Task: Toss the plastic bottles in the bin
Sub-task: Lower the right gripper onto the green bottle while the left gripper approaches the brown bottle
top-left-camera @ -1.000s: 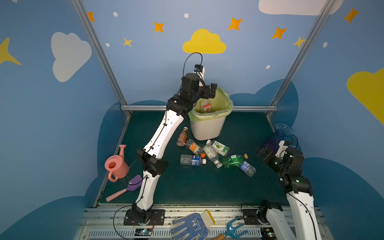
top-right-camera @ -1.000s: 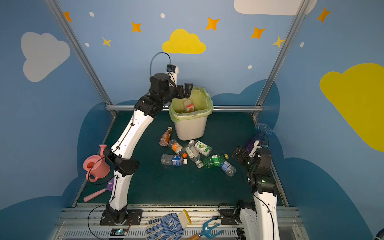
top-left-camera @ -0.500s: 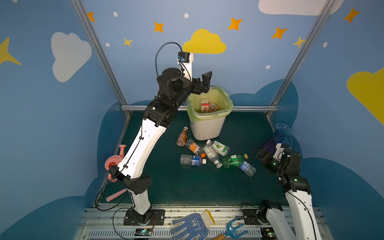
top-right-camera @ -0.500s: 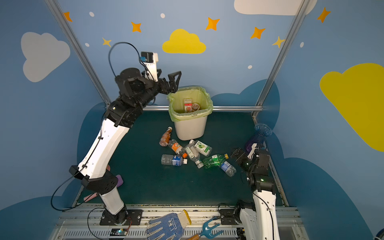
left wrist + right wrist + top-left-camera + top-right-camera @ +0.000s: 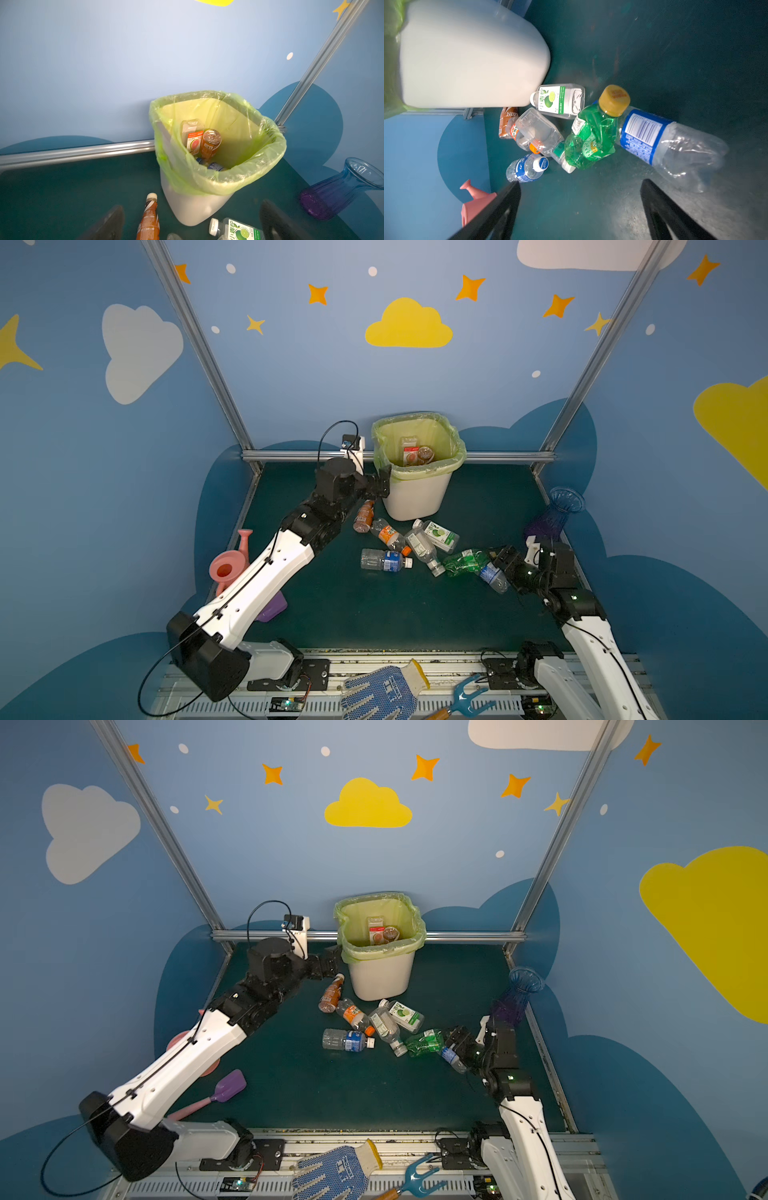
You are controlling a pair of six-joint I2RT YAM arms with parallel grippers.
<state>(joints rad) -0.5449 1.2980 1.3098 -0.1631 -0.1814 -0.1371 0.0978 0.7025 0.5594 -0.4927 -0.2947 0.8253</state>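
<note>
White plastic is what the bin (image 5: 417, 499) is made of; a few bottles (image 5: 207, 143) are seen inside (one brown). On the green floor (image 5: 353, 605) before it, other bottles (image 5: 415, 547) are seen lying. The left gripper (image 5: 380, 485) is held spread, empty, just beside the bin. The right gripper (image 5: 580, 184) is spread too, nothing pinched, near a blue-label bottle (image 5: 654, 143).

White "NESCA" lettering on the brown bottle (image 5: 506, 126)
</note>
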